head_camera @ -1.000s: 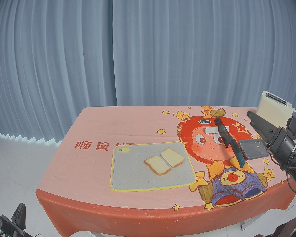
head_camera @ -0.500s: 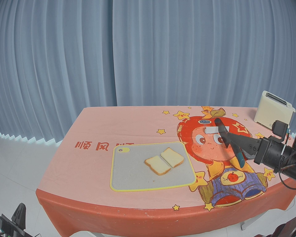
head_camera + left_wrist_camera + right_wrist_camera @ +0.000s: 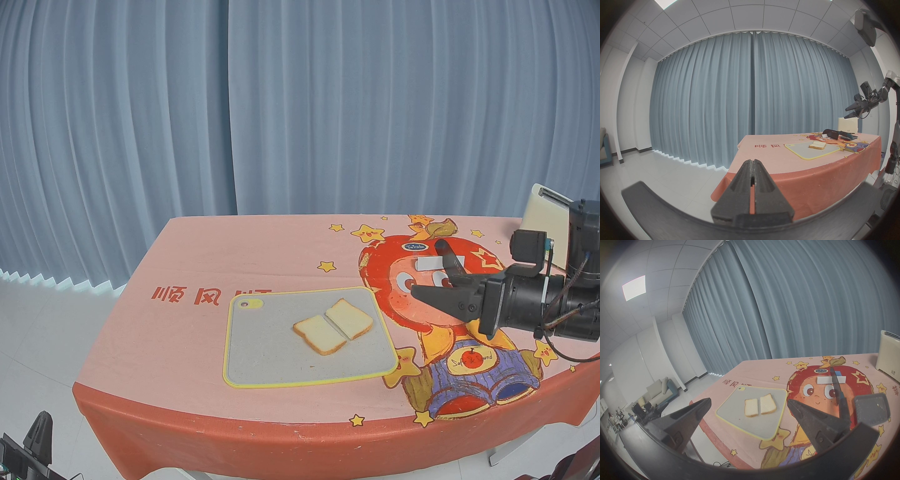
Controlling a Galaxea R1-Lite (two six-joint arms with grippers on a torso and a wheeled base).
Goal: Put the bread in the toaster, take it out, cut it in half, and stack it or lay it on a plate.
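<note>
Right pincer (image 3: 748, 400), released, hovers above the surface (image 3: 250, 250); its arm covers much of the knife (image 3: 450, 259) and part of the toaster (image 3: 549, 215). Left pincer (image 3: 752, 163), clenched and empty, sits well apart.

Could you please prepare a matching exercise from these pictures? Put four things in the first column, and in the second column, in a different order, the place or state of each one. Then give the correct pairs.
Column one
1. bread halves
2. knife
3. toaster
4. left gripper

Column two
A. shut, off the table on the robot's left
B. side by side on the cutting board
C. upright at the table's far right edge
D. lying flat beside the grey tray

Pairs: 1-B, 2-D, 3-C, 4-A
</note>
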